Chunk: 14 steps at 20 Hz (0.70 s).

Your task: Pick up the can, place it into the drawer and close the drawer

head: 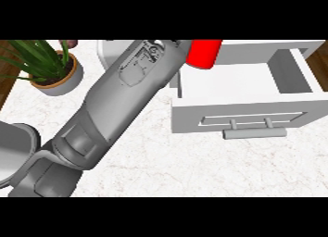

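The red can [204, 53] hangs tilted above the back left corner of the open white drawer [243, 112], its top cut off by the view's upper edge. My left forearm runs from the lower left up to the can. Only a dark sliver of the left hand [175, 43] shows beside the can, which it holds. The rest of the hand is hidden behind the wrist and the view's edge. The drawer is pulled out toward me, its inside bare, with a grey bar handle [255, 133] on its front. My right hand does not show.
A potted plant [56, 69] in a pale pot stands at the back left of the marble counter [215, 166]. The grey round shape at the left edge is part of my left arm. A white object [114, 50] is partly hidden behind my forearm.
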### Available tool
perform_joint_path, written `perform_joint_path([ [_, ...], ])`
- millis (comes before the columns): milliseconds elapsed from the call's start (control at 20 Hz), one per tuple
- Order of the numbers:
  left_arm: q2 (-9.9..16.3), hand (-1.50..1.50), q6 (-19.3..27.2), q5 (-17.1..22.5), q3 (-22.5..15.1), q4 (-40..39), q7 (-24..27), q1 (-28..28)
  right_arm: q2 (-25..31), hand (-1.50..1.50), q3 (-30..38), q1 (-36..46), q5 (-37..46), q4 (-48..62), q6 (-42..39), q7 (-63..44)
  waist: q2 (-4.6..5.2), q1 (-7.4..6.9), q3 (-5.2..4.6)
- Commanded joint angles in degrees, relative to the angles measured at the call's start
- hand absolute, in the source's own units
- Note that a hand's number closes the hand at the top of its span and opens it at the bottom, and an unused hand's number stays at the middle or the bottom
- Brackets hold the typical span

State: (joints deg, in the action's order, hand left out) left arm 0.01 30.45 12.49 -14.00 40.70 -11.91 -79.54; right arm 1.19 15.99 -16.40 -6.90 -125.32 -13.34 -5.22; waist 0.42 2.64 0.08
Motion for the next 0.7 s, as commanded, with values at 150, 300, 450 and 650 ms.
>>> perform_joint_path([
  [150,-0.01,1.50,1.55,4.73,-3.88,-7.69,2.43,-4.72,-0.66,-1.50,-1.91,2.23,1.68,-1.56,1.65,-3.26,0.10,0.22,0.00],
  [300,-0.01,1.50,2.24,6.98,-6.24,-10.62,5.50,-5.11,0.19,-1.50,-0.96,3.75,1.01,-0.67,1.56,-2.90,0.32,1.29,0.03],
  [450,-0.01,1.50,0.95,9.74,-7.45,-13.08,7.30,-4.85,1.98,-1.50,1.12,5.72,-0.39,1.99,0.98,-2.42,0.60,1.83,0.06],
  [650,-0.01,1.50,3.42,10.85,-10.35,-15.34,8.42,-6.74,2.53,-1.50,0.46,8.19,1.01,5.44,1.03,-1.93,0.79,2.42,0.10],
])
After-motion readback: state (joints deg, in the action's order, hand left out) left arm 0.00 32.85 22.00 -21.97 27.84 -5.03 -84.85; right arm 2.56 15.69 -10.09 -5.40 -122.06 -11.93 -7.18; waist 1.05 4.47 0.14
